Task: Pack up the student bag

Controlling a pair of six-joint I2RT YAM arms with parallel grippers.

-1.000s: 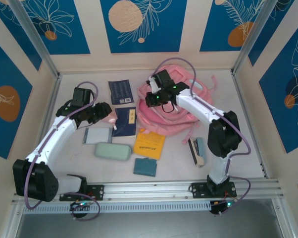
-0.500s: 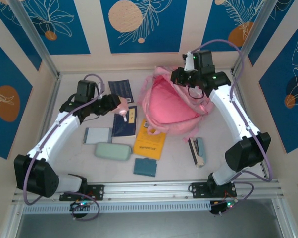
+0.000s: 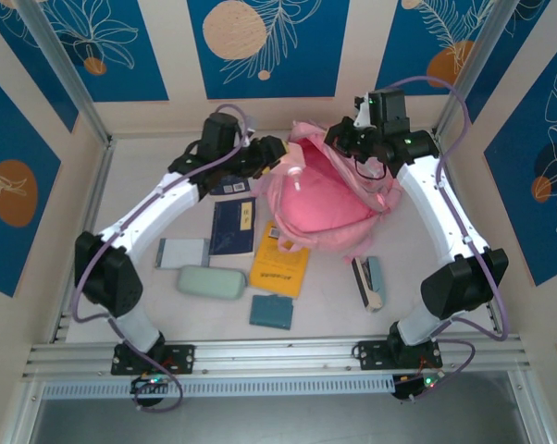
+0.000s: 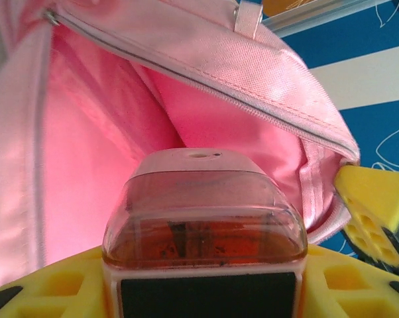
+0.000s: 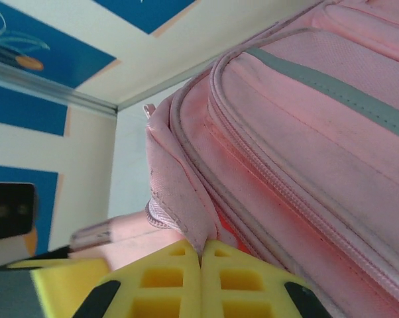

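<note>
The student bag [image 3: 327,211], a large pink backpack, lies at the back centre with its mouth held open, so the pink lining [image 4: 107,132] shows. My right gripper [image 3: 340,139] is shut on the bag's upper rim, and its yellow fingers pinch a fold of pink fabric [image 5: 186,218] at the gripper [image 5: 201,260]. My left gripper [image 3: 280,159] is at the bag's mouth, shut on a pink pencil sharpener [image 4: 201,205] with a clear shavings box. The left gripper [image 4: 203,288] holds the sharpener [image 3: 295,176] just over the opening.
On the table in front of the bag lie a dark blue notebook [image 3: 233,228], an orange booklet [image 3: 278,269], a mint pencil case [image 3: 211,282], a teal pad [image 3: 271,312], a grey pad [image 3: 183,252] and a stapler [image 3: 369,282]. Another blue booklet [image 3: 230,188] lies under the left arm.
My left arm swung right from the table's left side to the bag's mouth, carrying the sharpener. My right gripper raised the bag's rim, opening the bag, then slowed down.
</note>
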